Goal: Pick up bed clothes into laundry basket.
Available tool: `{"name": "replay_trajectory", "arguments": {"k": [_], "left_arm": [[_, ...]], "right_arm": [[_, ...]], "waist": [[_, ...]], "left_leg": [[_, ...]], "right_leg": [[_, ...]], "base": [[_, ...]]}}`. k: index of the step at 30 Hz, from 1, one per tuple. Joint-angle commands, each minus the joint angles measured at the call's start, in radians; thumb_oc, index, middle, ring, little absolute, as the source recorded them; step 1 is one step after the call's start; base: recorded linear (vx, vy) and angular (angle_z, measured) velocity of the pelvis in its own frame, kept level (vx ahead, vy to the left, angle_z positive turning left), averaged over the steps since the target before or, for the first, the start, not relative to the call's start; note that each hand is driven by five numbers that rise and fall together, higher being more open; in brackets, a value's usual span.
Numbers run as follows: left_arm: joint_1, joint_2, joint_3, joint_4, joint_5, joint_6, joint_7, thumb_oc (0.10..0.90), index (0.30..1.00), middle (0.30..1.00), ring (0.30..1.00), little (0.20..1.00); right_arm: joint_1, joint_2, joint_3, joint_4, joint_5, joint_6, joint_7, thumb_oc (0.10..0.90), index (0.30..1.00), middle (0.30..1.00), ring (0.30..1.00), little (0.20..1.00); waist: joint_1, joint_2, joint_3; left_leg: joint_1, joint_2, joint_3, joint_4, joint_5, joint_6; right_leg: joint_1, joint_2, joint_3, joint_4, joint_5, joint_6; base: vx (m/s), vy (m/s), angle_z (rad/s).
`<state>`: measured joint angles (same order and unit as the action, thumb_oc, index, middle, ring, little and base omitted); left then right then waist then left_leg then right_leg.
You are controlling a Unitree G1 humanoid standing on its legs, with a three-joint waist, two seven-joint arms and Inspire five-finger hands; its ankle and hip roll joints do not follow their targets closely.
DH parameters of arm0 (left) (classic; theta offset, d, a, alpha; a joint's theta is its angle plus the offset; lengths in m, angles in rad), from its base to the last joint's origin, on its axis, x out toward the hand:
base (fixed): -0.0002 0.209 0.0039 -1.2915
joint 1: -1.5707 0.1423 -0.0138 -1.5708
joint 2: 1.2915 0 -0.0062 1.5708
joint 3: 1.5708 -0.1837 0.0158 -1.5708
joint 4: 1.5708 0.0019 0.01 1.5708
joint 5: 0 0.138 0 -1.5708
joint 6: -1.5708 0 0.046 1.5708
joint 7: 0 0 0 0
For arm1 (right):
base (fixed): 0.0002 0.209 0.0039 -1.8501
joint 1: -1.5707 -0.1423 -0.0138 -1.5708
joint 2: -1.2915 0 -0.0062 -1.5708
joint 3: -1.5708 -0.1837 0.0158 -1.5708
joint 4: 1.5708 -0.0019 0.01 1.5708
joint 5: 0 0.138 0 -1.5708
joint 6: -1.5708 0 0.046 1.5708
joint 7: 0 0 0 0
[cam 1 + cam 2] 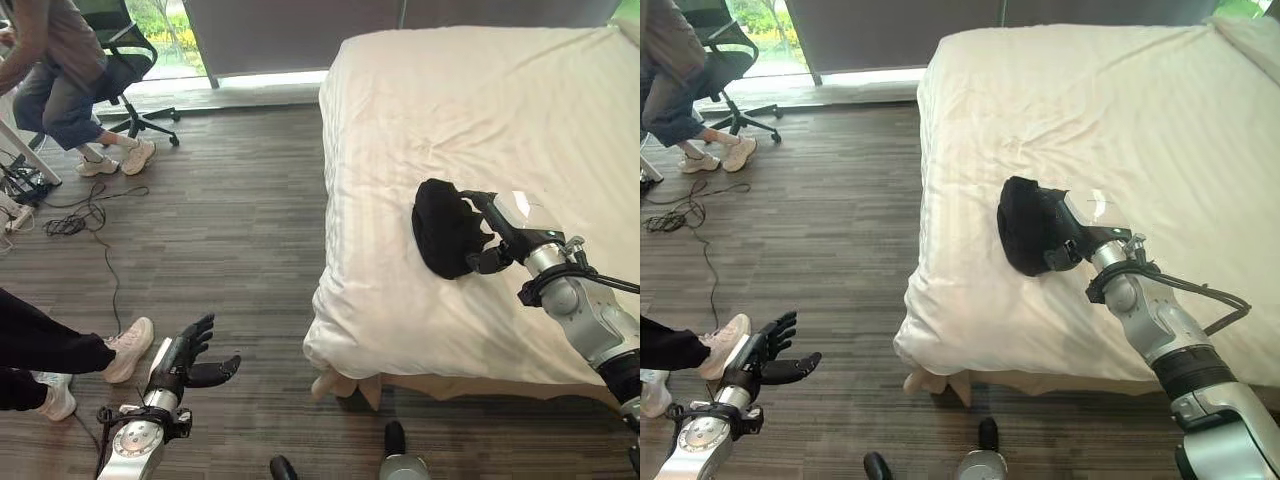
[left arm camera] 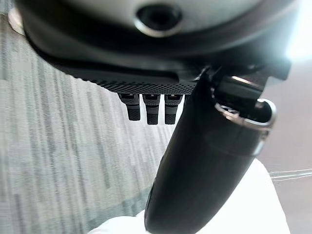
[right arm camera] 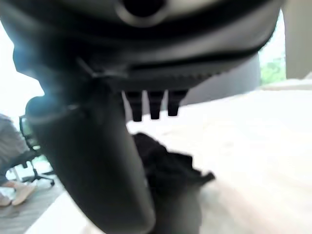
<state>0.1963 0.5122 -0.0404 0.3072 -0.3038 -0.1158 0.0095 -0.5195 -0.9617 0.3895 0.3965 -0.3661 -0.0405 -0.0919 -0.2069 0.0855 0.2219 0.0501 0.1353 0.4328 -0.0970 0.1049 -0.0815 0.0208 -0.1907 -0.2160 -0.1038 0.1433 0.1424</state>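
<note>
**Right hand at the black garment on the bed**

We are seeing our right hand [image 1: 487, 232] touching a black garment [image 1: 442, 228] lying on the white bed [image 1: 500, 110], near the bed's front edge. Its fingers are spread against the dark cloth, so they are not gripping it. Our left hand [image 1: 188, 356] is hovering over the floor [image 1: 230, 220] beside the bed, fingers spread and holding nothing. A person [image 1: 50, 75] is sitting on an office chair [image 1: 125, 50] beyond the bed's corner.
</note>
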Motion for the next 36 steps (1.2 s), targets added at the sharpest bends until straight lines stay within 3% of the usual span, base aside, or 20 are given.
{"name": "replay_trajectory", "arguments": {"k": [1, 9, 15, 16, 17, 18, 25, 30, 31, 32, 33, 34, 36], "left_arm": [[-0.108, 0.071, 0.028, -0.088, -0.011, -0.119, 0.014, 0.800, 0.900, 0.900, 0.900, 0.900], [-0.134, 0.088, 0.017, -0.057, -0.029, -0.129, 0.022, 0.800, 0.900, 0.900, 0.900, 0.900], [-0.135, 0.089, 0.016, -0.061, -0.043, -0.134, 0.026, 0.800, 0.900, 0.900, 0.900, 0.900], [-0.134, 0.083, 0.014, -0.061, -0.044, -0.134, 0.028, 0.800, 0.900, 0.900, 0.900, 0.900], [-0.133, 0.083, 0.015, -0.061, -0.044, -0.134, 0.028, 0.800, 0.900, 0.900, 0.900, 0.900], [-0.135, 0.074, 0.012, -0.063, -0.045, -0.134, 0.029, 0.800, 0.900, 0.900, 0.900, 0.900], [-0.109, 0.041, 0.017, -0.069, -0.046, -0.123, 0.030, 0.800, 0.900, 0.900, 0.900, 0.900], [-0.102, 0.034, 0.021, -0.067, -0.037, -0.111, 0.030, 0.800, 0.900, 0.900, 0.900, 0.900], [-0.104, 0.041, 0.030, -0.065, -0.033, -0.108, 0.034, 0.800, 0.900, 0.900, 0.900, 0.900], [-0.104, 0.042, 0.029, -0.065, -0.033, -0.108, 0.034, 0.800, 0.900, 0.900, 0.900, 0.900], [-0.104, 0.048, 0.033, -0.068, -0.029, -0.106, 0.034, 0.800, 0.900, 0.900, 0.900, 0.900], [-0.098, 0.053, 0.047, -0.077, -0.032, -0.103, 0.031, 0.800, 0.900, 0.900, 0.900, 0.900], [-0.100, 0.058, 0.053, -0.075, -0.040, -0.107, 0.034, 0.800, 0.900, 0.900, 0.900, 0.900]], "right_arm": [[-0.223, -0.024, -0.031, 0.004, 0.019, -0.029, -0.074, 0.800, 0.900, 0.900, 0.900, 0.900], [-0.437, -0.084, 0.081, 0.093, 0.006, -0.020, -0.102, 0.800, 0.900, 0.900, 0.900, 0.900], [-0.530, -0.043, 0.146, 0.167, -0.017, -0.015, -0.124, 0.800, 0.900, 0.900, 0.900, 0.900], [-0.533, -0.031, 0.145, 0.184, -0.010, -0.015, -0.127, 0.689, 0.733, 0.733, 0.733, 0.733], [-0.534, -0.031, 0.146, 0.185, -0.009, -0.016, -0.127, 0.525, 0.488, 0.488, 0.488, 0.488], [-0.534, -0.007, 0.141, 0.212, 0.001, -0.013, -0.136, 0.400, 0.300, 0.300, 0.300, 0.300], [-0.470, 0.058, 0.121, 0.263, 0.013, -0.004, -0.132, 0.400, 0.300, 0.300, 0.300, 0.300], [-0.414, 0.059, 0.088, 0.266, 0.028, 0.001, -0.123, 0.400, 0.300, 0.300, 0.300, 0.300], [-0.388, 0.048, 0.068, 0.248, 0.030, 0.007, -0.122, 0.400, 0.300, 0.300, 0.300, 0.300], [-0.386, 0.047, 0.065, 0.247, 0.030, 0.007, -0.122, 0.400, 0.300, 0.300, 0.300, 0.300], [-0.362, 0.033, 0.043, 0.225, 0.030, 0.009, -0.122, 0.400, 0.300, 0.300, 0.300, 0.300], [-0.319, 0.008, 0.003, 0.177, 0.040, 0.010, -0.125, 0.400, 0.300, 0.300, 0.300, 0.300], [-0.316, -0.014, -0.019, 0.168, 0.060, 0.007, -0.127, 0.400, 0.300, 0.300, 0.300, 0.300]], "waist": [[0.035, 0.031, 0.022], [0.028, 0.084, 0.039], [0.037, 0.110, 0.035], [0.040, 0.113, 0.033], [0.040, 0.113, 0.032], [0.042, 0.118, 0.029], [0.048, 0.124, 0.025], [0.046, 0.104, 0.032], [0.051, 0.081, 0.043], [0.051, 0.080, 0.043], [0.058, 0.063, 0.046], [0.069, 0.026, 0.038], [0.085, -0.015, 0.026]], "left_leg": [[0.074, 0.088, 0.047, 0.010, -0.048, -0.110], [0.024, 0.111, 0.046, 0.010, -0.023, -0.146], [-0.005, 0.126, 0.051, 0.010, -0.001, -0.159], [-0.011, 0.130, 0.052, 0.010, 0.002, -0.161], [-0.012, 0.130, 0.052, 0.010, 0.002, -0.162], [-0.016, 0.137, 0.057, 0.010, 0.004, -0.166], [0.005, 0.150, 0.057, 0.010, 0.008, -0.165], [0.042, 0.137, 0.050, 0.035, -0.035, -0.148], [0.024, 0.128, 0.007, 0.089, -0.044, -0.131], [0.023, 0.129, 0.006, 0.092, -0.046, -0.130], [0.002, 0.113, -0.058, 0.131, -0.063, -0.124], [-0.011, 0.074, -0.167, 0.161, -0.126, -0.105], [0.005, 0.051, -0.243, 0.160, -0.183, -0.095]], "right_leg": [[-0.119, -0.040, 0.058, 0.026, -0.094, 0.026], [-0.164, -0.025, 0.074, 0.029, -0.119, 0.023], [-0.197, -0.005, 0.085, 0.028, -0.123, 0.016], [-0.203, -0.002, 0.087, 0.027, -0.123, 0.015], [-0.204, -0.002, 0.087, 0.027, -0.123, 0.015], [-0.210, 0.003, 0.087, 0.026, -0.125, 0.014], [-0.193, 0.029, 0.097, 0.020, -0.146, 0.003], [-0.157, 0.036, 0.115, 0.017, -0.153, 0.001], [-0.162, 0.046, 0.135, 0.017, -0.126, -0.009], [-0.162, 0.046, 0.134, 0.017, -0.127, -0.009], [-0.161, 0.049, 0.146, 0.020, -0.123, -0.011], [-0.165, 0.053, 0.179, 0.024, -0.115, -0.011], [-0.165, 0.063, 0.213, 0.019, -0.105, -0.004]], "base": [[0.02, -0.069, -0.01], [0.02, -0.056, -0.02], [0.01, -0.052, -0.06], [0.00, -0.051, -0.06], [0.00, -0.041, -0.08], [0.00, -0.035, -0.10], [0.01, -0.028, -0.04], [-0.02, 0.000, 0.00], [-0.08, -0.002, -0.01], [-0.10, -0.006, -0.06], [-0.02, 0.052, -0.01], [-0.02, 0.083, -0.01], [-0.02, 0.083, -0.14]]}}
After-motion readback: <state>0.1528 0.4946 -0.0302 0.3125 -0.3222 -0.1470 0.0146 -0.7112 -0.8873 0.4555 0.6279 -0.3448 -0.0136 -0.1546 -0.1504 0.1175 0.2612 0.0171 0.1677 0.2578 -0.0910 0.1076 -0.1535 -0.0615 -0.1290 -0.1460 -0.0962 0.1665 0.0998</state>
